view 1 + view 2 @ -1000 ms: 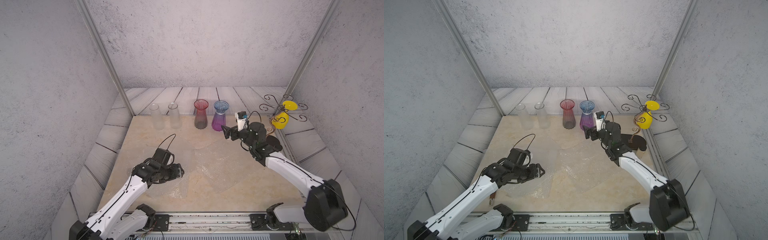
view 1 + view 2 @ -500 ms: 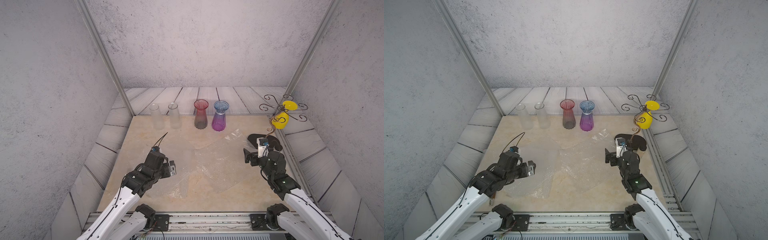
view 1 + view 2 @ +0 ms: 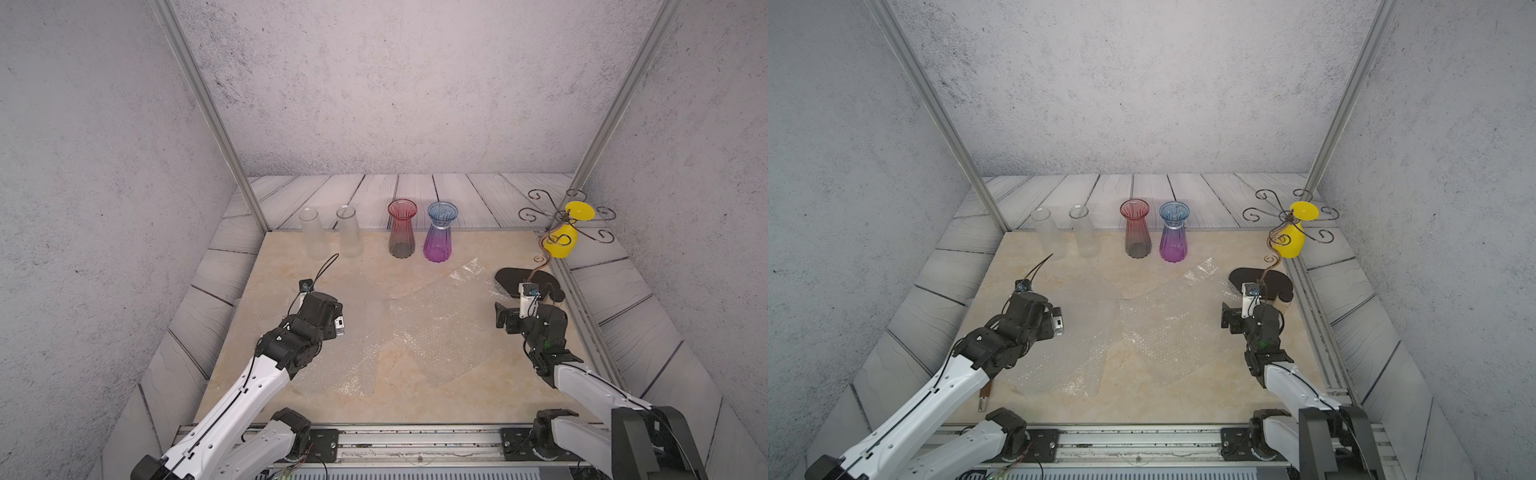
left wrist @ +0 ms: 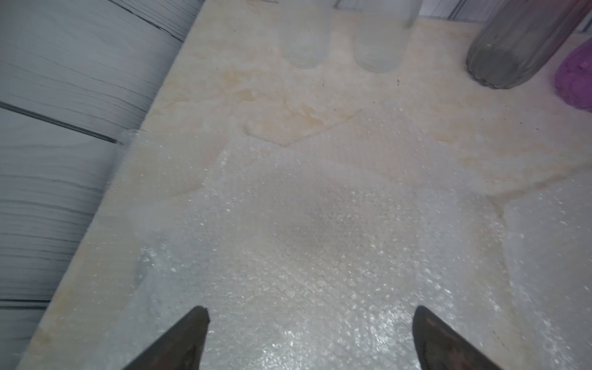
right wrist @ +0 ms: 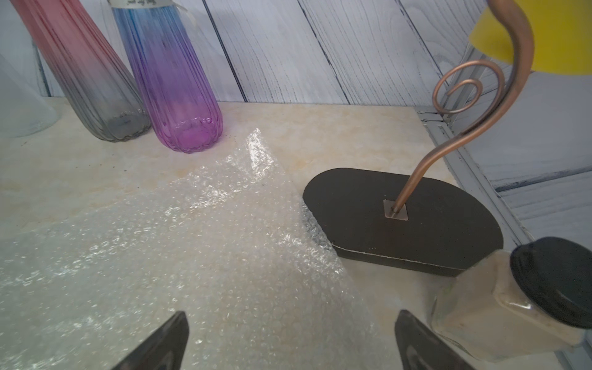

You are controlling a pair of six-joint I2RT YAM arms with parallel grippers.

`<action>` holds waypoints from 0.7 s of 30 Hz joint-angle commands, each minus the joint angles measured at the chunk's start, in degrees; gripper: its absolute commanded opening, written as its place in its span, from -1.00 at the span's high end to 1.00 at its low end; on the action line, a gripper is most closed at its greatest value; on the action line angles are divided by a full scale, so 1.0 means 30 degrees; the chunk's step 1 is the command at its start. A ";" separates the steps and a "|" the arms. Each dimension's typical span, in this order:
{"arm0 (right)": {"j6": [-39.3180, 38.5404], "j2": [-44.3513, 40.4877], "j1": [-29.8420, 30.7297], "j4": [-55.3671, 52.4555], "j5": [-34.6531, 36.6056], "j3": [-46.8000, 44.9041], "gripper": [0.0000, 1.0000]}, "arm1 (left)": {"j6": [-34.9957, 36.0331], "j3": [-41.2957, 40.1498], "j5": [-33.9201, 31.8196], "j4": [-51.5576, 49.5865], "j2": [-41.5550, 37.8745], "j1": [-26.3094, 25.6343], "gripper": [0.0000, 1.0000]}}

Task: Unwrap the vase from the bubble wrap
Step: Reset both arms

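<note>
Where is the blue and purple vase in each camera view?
In a top view: blue-purple vase, back row, near the middle.
In a top view: the vase, same place.
Left wrist: only its purple base, at the frame edge.
Right wrist: the vase nearly whole, behind the bubble wrap.
Shared landmark: the red vase beside it.

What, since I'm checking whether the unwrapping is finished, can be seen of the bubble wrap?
The bubble wrap is clear, colourless plastic studded with small air bubbles, in crinkled sheets spread flat and overlapping on the beige tabletop. One corner curls up near the blue-purple vase; an edge meets the stand's dark base. Nothing is wrapped in it. The left gripper and right gripper stand open, holding none of it.
</note>
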 commanded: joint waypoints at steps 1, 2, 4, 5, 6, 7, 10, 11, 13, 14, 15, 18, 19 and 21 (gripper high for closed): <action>0.1137 0.1987 -0.0763 0.4279 -0.0621 -0.0171 -0.98 | 0.1553 -0.1767 -0.3598 0.3303 -0.0480 0.0196 -0.99; 0.1472 0.2817 -0.0949 0.5371 -0.0622 -0.0287 -0.98 | 0.2780 -0.2836 -0.3964 0.5154 -0.0851 0.0169 -0.99; 0.1718 0.3114 -0.1226 0.3997 -0.0641 0.0577 -0.98 | 0.5385 -0.4642 -0.3858 0.8853 -0.1935 0.0190 -0.99; 0.1354 0.3196 -0.1314 0.3560 -0.0696 0.0862 -0.98 | 0.6369 -0.5586 -0.3988 1.0180 -0.2509 0.0197 -0.99; 0.0916 0.3438 -0.1436 0.4384 -0.0970 0.0690 -0.97 | 0.7077 -0.6197 -0.4275 1.1412 -0.2876 0.0239 -0.99; 0.0754 0.3732 -0.1721 0.5499 -0.1034 0.0408 -0.98 | 0.7795 -0.6695 -0.4419 1.2557 -0.3079 0.0422 -0.99; 0.1353 0.4905 -0.2159 0.6058 -0.0178 0.0762 -0.98 | 0.8035 -0.7015 -0.4176 1.3802 -0.2238 0.1789 -0.99; 0.1398 0.5798 -0.2254 0.6510 -0.0253 0.0995 -0.98 | 0.8012 -0.7072 -0.3777 1.4349 -0.1607 0.2309 -0.99; 0.1298 0.7131 -0.2391 0.7751 -0.0797 0.1260 -0.98 | 0.8435 -0.7368 -0.3179 1.6236 -0.0196 0.3001 -0.99; 0.1160 0.7101 -0.2366 0.7344 -0.0868 0.1396 -0.98 | 0.8515 -0.7447 -0.3110 1.7422 0.0726 0.3338 -0.99; 0.1172 0.7007 -0.2364 0.7259 -0.0867 0.1316 -0.98 | 0.8505 -0.7436 -0.3003 1.8365 0.1681 0.3619 -0.99; 0.1796 0.7658 -0.2373 1.0247 0.0232 -0.0146 -0.98 | 0.9687 -0.6955 -0.1708 2.1270 0.4927 0.4538 -0.99; 0.1873 0.8096 -0.2393 1.1581 0.0570 -0.0465 -0.98 | 1.0175 -0.6864 -0.1344 2.2922 0.6346 0.4945 -0.99; 0.1802 0.8175 -0.2391 1.0929 0.0470 -0.0042 -0.98 | 1.0301 -0.6538 -0.0290 2.5032 0.8544 0.5779 -0.99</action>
